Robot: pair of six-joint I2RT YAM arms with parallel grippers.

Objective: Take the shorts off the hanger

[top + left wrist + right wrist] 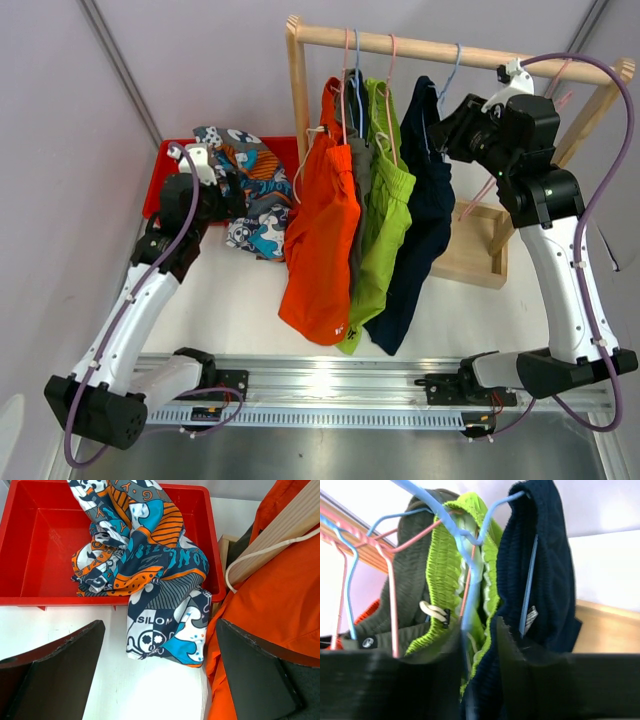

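I count five pairs of shorts. Four hang in a row on the wooden rail point(420, 45): one orange pair point(320, 240), one grey pair point(360, 170), one lime green pair point(385, 220) and one navy pair point(425, 200).

The fifth pair, the printed shorts point(155, 570), lies in the one red bin point(30, 530) and spills over its front wall. It sits right ahead of the left gripper point(159, 630), whose jaws are spread wide with nothing in them. The orange pair is just beside one of its fingers.

The right gripper point(477, 630) is up by the rail. A blue hanger point(468, 605) runs down into its narrow gap, with lime green on one side and navy on the other. I cannot tell if it is pinching.
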